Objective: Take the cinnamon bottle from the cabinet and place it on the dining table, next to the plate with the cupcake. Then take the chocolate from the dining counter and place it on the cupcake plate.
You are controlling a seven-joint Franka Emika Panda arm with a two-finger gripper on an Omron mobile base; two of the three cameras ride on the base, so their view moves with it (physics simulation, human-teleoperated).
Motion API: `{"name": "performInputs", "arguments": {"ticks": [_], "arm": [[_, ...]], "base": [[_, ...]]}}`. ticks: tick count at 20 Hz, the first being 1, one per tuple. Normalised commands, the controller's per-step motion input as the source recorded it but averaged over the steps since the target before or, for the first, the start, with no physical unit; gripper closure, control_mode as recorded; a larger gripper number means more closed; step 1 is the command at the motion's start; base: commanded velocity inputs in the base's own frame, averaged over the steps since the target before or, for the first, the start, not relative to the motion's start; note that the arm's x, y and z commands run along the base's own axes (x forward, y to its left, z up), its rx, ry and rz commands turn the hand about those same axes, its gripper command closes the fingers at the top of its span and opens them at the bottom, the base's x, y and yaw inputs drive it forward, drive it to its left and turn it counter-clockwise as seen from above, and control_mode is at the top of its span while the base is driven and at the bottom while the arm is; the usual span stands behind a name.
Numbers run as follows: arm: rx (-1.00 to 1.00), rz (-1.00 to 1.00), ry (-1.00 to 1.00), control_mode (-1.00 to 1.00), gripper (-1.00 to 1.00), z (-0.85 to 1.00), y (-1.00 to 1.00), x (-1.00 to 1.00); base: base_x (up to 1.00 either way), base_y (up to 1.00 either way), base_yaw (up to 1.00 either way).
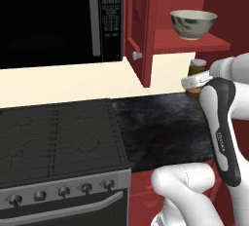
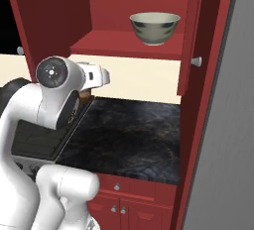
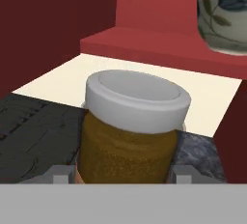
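Black marbled worktop (image 1: 165, 127) below my gripper (image 3: 126, 175), clamped around the cinnamon bottle (image 3: 130, 131); bowl (image 1: 193, 24) on cabinet (image 1: 146, 30) shelf above; no legible labels.

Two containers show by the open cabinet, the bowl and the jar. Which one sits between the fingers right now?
The cinnamon bottle, the tan-brown jar with the pale cap, sits low between the fingers. The patterned bowl stands apart, up on the red cabinet shelf.

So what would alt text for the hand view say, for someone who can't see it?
A tan-brown cinnamon bottle with a pale cap sits close up between the gripper fingers, the black stone worktop behind it. Above it is a red cabinet shelf with a patterned bowl at the upper right.
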Motion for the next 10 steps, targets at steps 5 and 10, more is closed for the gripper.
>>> {"name": "performInputs", "arguments": {"ticks": [5,10], "arm": [[0.01,0.0,0.03,1.0,1.0,-0.08,0.0,-0.1],[0.0,0.0,0.0,1.0,1.0,0.0,0.0,0.0]], "base": [[-0.56,0.0,-0.02],[-0.9,0.02,0.54]]}}
